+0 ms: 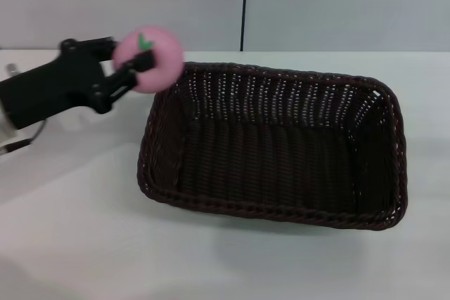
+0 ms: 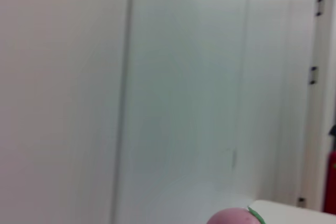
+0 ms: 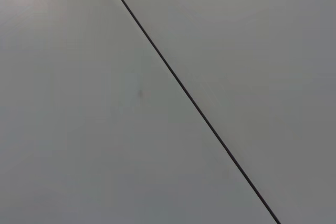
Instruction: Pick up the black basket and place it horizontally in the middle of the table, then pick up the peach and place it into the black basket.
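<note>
The black basket point(image 1: 274, 145) lies lengthwise across the middle of the white table point(image 1: 84, 230), open side up and empty. My left gripper point(image 1: 137, 68) is shut on the pink peach point(image 1: 149, 58) and holds it in the air just beyond the basket's far left corner. The peach's top with its green leaf mark also shows in the left wrist view point(image 2: 233, 216). My right gripper is out of view; the right wrist view shows only a grey wall with a dark seam.
A grey panelled wall point(image 1: 337, 5) with a dark vertical seam stands behind the table. Bare tabletop lies in front of the basket and to its left.
</note>
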{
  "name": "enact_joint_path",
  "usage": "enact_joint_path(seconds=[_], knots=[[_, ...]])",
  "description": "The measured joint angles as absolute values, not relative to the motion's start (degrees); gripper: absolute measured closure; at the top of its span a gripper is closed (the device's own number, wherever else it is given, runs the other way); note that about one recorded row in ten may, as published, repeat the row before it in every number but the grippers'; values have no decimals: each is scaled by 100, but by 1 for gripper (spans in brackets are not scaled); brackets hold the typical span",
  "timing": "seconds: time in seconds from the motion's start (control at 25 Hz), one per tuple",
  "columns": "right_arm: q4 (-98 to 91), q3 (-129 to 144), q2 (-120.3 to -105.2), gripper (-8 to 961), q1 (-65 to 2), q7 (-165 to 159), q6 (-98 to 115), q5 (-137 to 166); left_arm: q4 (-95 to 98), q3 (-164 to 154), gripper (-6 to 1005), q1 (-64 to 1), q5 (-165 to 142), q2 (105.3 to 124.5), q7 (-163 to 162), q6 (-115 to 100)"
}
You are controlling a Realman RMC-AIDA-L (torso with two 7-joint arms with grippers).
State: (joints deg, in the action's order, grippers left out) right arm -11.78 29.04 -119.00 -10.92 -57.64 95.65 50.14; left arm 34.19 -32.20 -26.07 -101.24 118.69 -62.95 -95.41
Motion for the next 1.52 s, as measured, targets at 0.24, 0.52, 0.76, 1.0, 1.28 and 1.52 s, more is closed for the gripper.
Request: enact_joint_path(seconds=[0.24,0.52,0.76,1.0,1.28,1.52], knots=[[-1053,2901,-11900,250,-1039,-5761,9592,5009,3059,-3687,661,-2992,-10102,11889,-6303,-9392],[-1044,2900,-11906,250,-1035,-5688,9593,5019,3055,-3725,349,-2946,-10050,11894,-6308,-9385],[-1086,2900,-11898,250,-1154,-5619,9595,5007,2935,-3727,187,-2788,-9786,11880,-6202,-9344],[-1098,2899,-11899,250,-1190,-5431,9590,5005,2760,-3439,147,-2552,-9390,11856,-5788,-8866],[-958,2370,-11907,250,-1335,-4567,9521,5004,1085,-2029,140,-1939,-7488,11842,-3360,-8365],[-323,1512,-11911,250,-1600,-3239,9417,5004,48,-844,140,-1634,-7012,11847,-1858,-8387]])
